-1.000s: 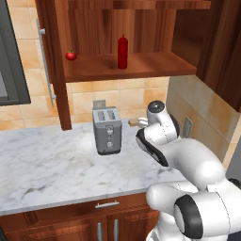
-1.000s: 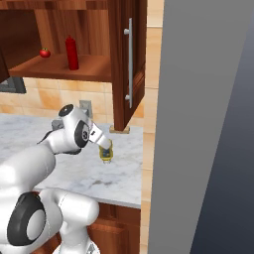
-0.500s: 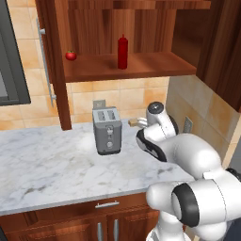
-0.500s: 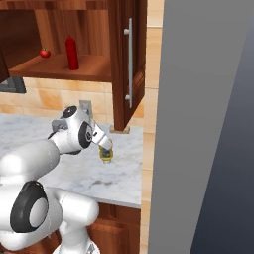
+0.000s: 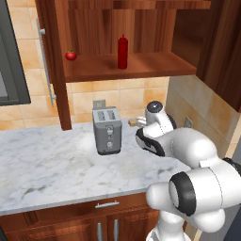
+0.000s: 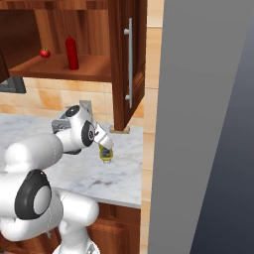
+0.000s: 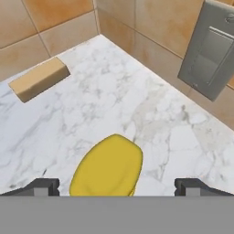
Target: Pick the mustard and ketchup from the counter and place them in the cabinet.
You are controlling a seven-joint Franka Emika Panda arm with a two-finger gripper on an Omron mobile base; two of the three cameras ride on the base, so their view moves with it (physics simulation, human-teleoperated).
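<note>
Standing on the cabinet (image 5: 136,70) shelf, the ketchup (image 5: 122,52) is stowed; right of it, near the worktop's (image 7: 105,100) back right corner, the pincer (image 7: 114,187) gapes wide around the mustard (image 7: 107,170), gripping nothing. Light, smooth plastic, probably slippery: squeeze its squat midsection.

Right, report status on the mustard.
Gripper over mustard, jaws open either side. Ketchup already on cabinet shelf. Nothing between jaws and bottle.
</note>
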